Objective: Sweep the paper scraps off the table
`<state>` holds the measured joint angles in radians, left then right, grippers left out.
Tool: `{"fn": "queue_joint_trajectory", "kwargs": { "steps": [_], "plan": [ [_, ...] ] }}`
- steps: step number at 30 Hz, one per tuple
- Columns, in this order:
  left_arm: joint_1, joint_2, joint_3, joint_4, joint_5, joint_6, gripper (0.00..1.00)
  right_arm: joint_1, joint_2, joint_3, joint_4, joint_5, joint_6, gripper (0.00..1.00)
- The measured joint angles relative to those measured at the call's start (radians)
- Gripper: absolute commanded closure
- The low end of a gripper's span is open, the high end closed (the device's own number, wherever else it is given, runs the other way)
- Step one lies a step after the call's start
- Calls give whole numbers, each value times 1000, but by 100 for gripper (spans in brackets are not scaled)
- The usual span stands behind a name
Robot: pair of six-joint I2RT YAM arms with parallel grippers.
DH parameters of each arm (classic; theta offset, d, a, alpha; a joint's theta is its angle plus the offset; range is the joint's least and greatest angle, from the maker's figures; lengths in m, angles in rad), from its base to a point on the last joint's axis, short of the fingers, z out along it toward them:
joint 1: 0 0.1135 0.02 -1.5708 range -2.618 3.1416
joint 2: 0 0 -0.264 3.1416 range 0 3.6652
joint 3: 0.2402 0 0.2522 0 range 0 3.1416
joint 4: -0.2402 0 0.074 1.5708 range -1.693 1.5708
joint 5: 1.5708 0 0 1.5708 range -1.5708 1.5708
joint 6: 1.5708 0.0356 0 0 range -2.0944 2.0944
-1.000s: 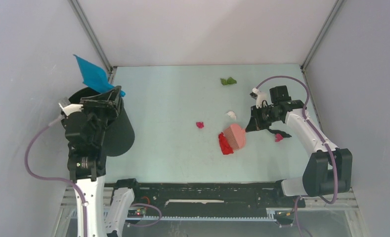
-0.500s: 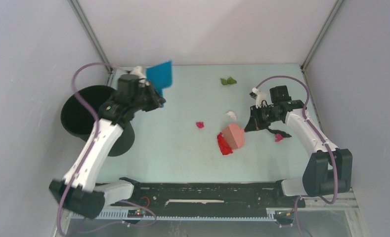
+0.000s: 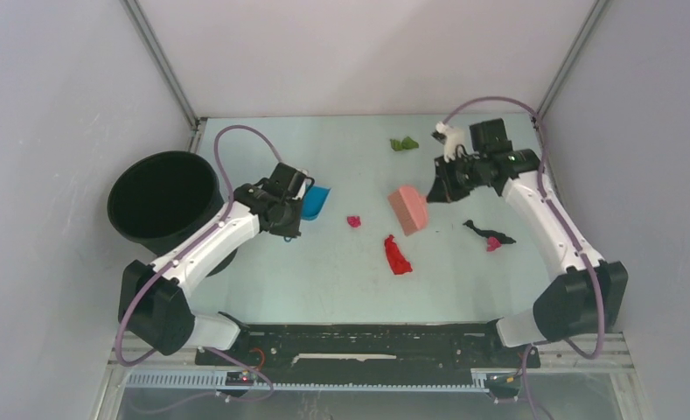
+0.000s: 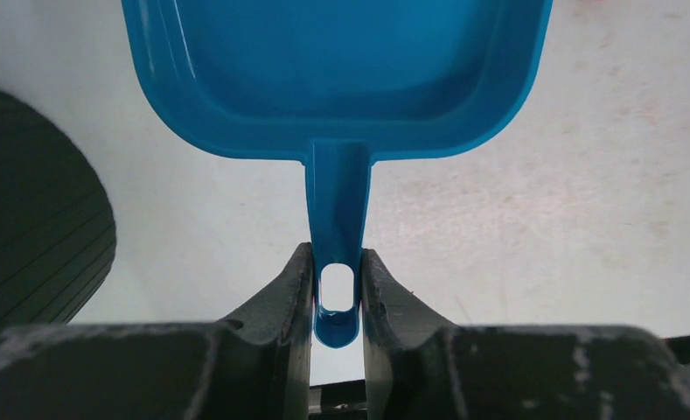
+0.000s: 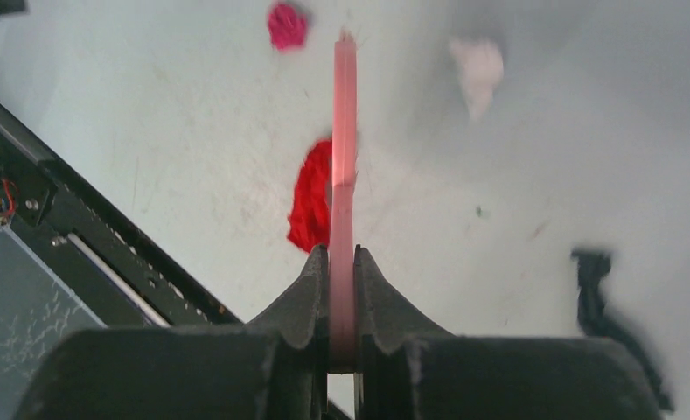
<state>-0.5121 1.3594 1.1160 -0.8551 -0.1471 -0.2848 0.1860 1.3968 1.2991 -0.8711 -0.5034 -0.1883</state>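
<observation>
On the pale green table [image 3: 324, 157] lie paper scraps: green [image 3: 403, 143], magenta [image 3: 354, 221], red [image 3: 398, 255], and black [image 3: 479, 229] beside a small magenta one [image 3: 493, 244]. My left gripper [image 3: 299, 208] is shut on the handle of the blue dustpan [image 3: 317, 201], which rests low on the table left of the magenta scrap; the pan [image 4: 337, 70] looks empty. My right gripper [image 3: 435, 188] is shut on the pink brush [image 3: 408, 208], held above the red scrap [image 5: 310, 192]. A white scrap [image 5: 478, 66] shows in the right wrist view.
A black bin [image 3: 162, 197] stands at the table's left side, close behind my left arm, and shows at the left edge of the left wrist view [image 4: 35, 227]. A black rail [image 3: 358, 337] runs along the near edge. Grey walls enclose the other sides.
My left arm swung the dustpan from above the bin down onto the table, right of the bin. My right gripper carried the brush back, away from the red scrap.
</observation>
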Motion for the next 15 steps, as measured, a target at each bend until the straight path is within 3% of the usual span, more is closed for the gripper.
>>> {"fn": "queue_joint_trajectory", "kwargs": {
  "steps": [5, 10, 13, 15],
  "plan": [
    [0, 0, -31, 0, -83, 5, 100, 91, 199, 295, -32, -6, 35, 100],
    [0, 5, -31, 3, -120, 6, 100, 104, 437, 557, -16, -37, 120, 100],
    [0, 15, -31, 5, -119, 8, 100, 93, 612, 798, -21, 60, 106, 100],
    [0, 21, -31, 6, -108, 14, 100, 95, 673, 871, 38, 183, 42, 100]
  ]
}}
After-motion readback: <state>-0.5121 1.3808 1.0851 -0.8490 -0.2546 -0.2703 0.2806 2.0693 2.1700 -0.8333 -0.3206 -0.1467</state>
